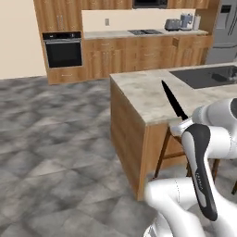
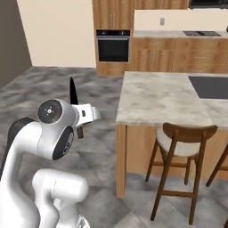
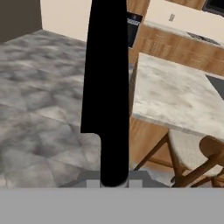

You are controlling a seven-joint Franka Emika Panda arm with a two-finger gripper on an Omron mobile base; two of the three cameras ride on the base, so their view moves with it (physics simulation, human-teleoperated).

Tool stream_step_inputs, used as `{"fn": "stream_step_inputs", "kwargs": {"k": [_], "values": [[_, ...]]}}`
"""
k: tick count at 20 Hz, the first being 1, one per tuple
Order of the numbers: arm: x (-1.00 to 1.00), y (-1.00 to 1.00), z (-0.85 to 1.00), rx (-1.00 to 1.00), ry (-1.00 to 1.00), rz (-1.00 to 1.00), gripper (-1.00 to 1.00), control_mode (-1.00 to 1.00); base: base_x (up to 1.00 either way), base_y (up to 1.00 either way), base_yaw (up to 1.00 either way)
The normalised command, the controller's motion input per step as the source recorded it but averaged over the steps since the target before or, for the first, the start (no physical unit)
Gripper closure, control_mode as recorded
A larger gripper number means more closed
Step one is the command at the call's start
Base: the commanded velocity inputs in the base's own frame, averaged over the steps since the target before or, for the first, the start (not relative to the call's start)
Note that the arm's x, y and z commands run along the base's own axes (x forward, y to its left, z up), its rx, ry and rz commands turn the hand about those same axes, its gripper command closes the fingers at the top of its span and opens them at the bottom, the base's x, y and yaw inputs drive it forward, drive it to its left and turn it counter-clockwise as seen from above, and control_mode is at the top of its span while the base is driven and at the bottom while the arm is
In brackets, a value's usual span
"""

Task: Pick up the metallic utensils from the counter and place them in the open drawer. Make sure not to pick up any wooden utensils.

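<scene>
A metallic utensil, a black knife [image 1: 173,99], stands blade-up in my gripper [image 1: 185,121], which is shut on its handle. I hold it in the air off the near left corner of the counter [image 1: 139,92], above the floor. From the right base the knife [image 2: 73,93] rises out of the gripper [image 2: 79,116], left of the counter [image 2: 156,98]. Along the hand, the knife [image 3: 107,87] runs up the middle from the gripper [image 3: 113,183], with the counter [image 3: 175,96] to its right. The open drawer is in the back counter, and the wooden utensils are out of view.
A dark sink [image 1: 208,76] is set in the counter's far right part. Wooden bar stools [image 2: 185,142] stand along its near side. Along the back wall are an oven [image 1: 62,48], a stovetop counter with a toaster [image 1: 172,24] and a fridge [image 1: 224,28]. Grey floor stretches to the left.
</scene>
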Motion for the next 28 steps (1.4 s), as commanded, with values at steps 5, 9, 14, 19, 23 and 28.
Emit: {"fn": "stream_step_inputs", "kwargs": {"k": [5, 9, 14, 19, 23, 28], "values": [[0.00, 0.00, 0.00, 0.00, 0.00, 0.00, 1.00, 1.00, 0.24, 1.00, -0.29], [0.00, 0.00, 0.00, 0.00, 0.00, 0.00, 1.00, 1.00, 0.46, 1.00, -0.40], [0.00, 0.00, 0.00, 0.00, 0.00, 0.00, 1.00, 1.00, 0.78, 1.00, -0.35], [0.00, 0.00, 0.00, 0.00, 0.00, 0.00, 1.00, 1.00, 1.00, 1.00, -0.33], [0.00, 0.00, 0.00, 0.00, 0.00, 0.00, 1.00, 1.00, 1.00, 1.00, -0.37], [0.00, 0.00, 0.00, 0.00, 0.00, 0.00, 1.00, 1.00, 1.00, 1.00, -0.37]]}}
